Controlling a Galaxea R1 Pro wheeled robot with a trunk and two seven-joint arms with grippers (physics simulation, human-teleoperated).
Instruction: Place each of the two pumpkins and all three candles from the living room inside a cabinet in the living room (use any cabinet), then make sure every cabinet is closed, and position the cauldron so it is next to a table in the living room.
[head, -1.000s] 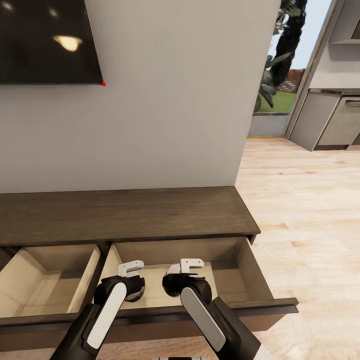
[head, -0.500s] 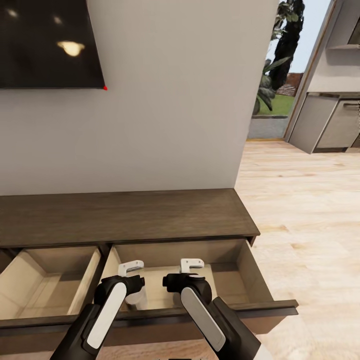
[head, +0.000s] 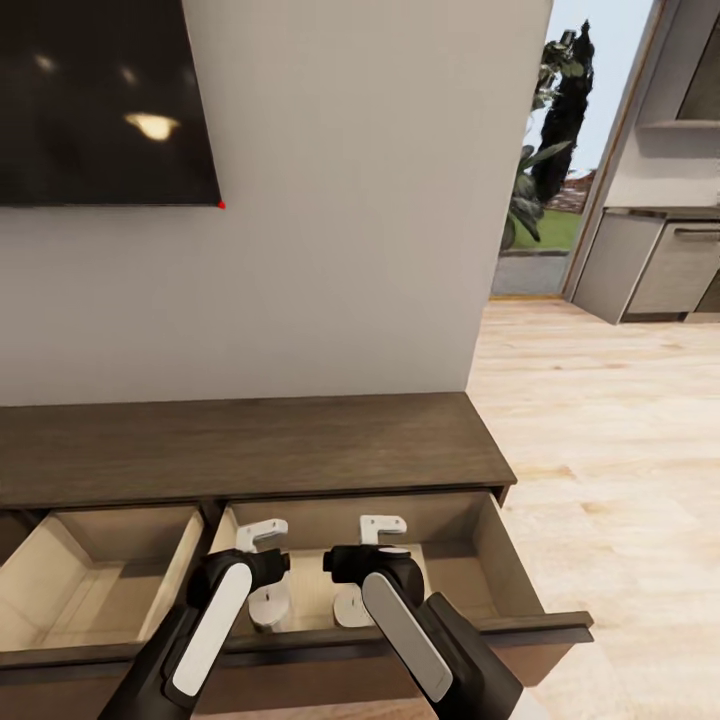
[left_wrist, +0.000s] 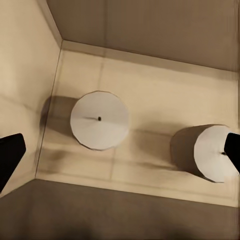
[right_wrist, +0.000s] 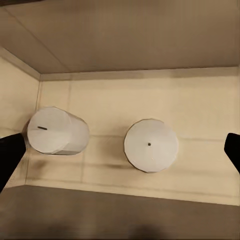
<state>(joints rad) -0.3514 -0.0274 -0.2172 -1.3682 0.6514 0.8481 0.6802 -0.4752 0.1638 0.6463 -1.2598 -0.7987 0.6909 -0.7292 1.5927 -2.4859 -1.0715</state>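
Nearest to me, both arms are reaching down over the pulled-out front of the cabinet (head: 300, 450). The left pincer (head: 262, 535) is hanging above one candle (head: 268, 608); its fingers are spread wide, dark tips sitting at opposite edges of the left wrist view, nothing between them. The right pincer (head: 383, 530) is likewise splayed and gripping nothing, hanging above the other candle (head: 350, 606).

Both candles are standing upright on the pale floor of the right-hand drawer (head: 500, 560), side by side and apart, neither touching a wall. In the left wrist view the left candle (left_wrist: 99, 120) is sitting near the drawer's corner with the second one (left_wrist: 207, 152) beside it; the right wrist view is showing the same pair, (right_wrist: 57, 131) and (right_wrist: 150, 145).

Judging from this, the step in hand is getting clear after setting the candles down. Doing it well means lifting both pincers straight up with fingers held wide, so no tip is clipping a candle top and tipping it, and clearing the drawer front before swinging away.

Beside it, the left-hand drawer (head: 100, 580) is also standing open. Both will need shutting later; push slowly so the candles aren't toppling.

Farther back: the cabinet's dark worktop, a wall-mounted black screen (head: 100, 100), then wooden floor (head: 620, 450) running toward a kitchen.
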